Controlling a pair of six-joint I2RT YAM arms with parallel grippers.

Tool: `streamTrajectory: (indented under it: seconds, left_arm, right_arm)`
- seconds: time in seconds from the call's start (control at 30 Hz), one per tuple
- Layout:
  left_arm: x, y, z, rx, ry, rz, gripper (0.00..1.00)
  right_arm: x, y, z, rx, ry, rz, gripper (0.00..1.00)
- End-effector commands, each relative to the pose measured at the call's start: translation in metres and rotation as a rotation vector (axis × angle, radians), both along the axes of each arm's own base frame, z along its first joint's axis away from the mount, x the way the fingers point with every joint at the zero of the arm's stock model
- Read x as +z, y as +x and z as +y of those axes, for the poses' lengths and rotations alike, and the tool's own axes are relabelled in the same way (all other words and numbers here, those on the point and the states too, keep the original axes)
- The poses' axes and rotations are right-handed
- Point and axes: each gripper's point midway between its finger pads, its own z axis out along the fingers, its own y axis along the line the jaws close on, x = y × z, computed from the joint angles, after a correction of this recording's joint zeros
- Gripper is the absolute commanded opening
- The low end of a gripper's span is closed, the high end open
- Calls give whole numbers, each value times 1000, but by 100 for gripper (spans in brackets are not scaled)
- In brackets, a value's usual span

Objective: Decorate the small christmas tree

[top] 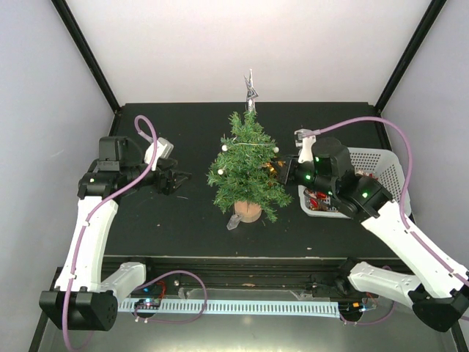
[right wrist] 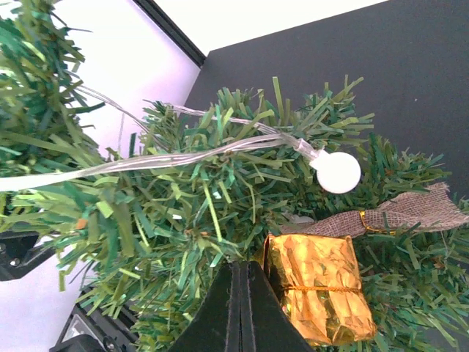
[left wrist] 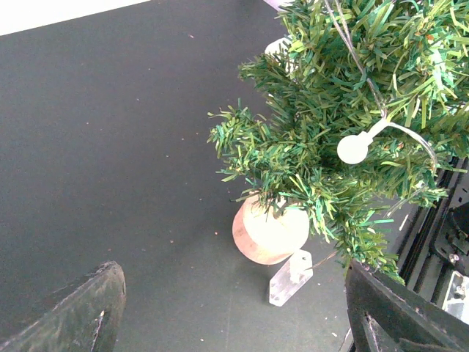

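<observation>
On table (top: 168, 224), small christmas tree (top: 248, 172) upright

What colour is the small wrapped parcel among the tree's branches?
The parcel is shiny, crinkled gold foil; the right wrist view shows it best.

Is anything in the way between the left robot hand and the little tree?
Nothing visible. The left gripper, jaws open, faces the tree across bare black table. Only a small clear tag lies on the table beside the tree's wooden base, low down.
</observation>
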Motion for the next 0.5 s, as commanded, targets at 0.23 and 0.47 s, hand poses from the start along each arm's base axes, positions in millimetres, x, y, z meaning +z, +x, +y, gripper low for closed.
streamTrajectory:
  seconds: [0.23, 0.47]
  left_arm:
    - [7, -4, -1, 2, -2, -28, 83]
    - [7, -6, -1, 3, -3, -34, 83]
  right_arm:
    - [13, -15, 3, 42, 80, 5, 1]
    - [14, -21, 3, 57, 103, 8, 1]
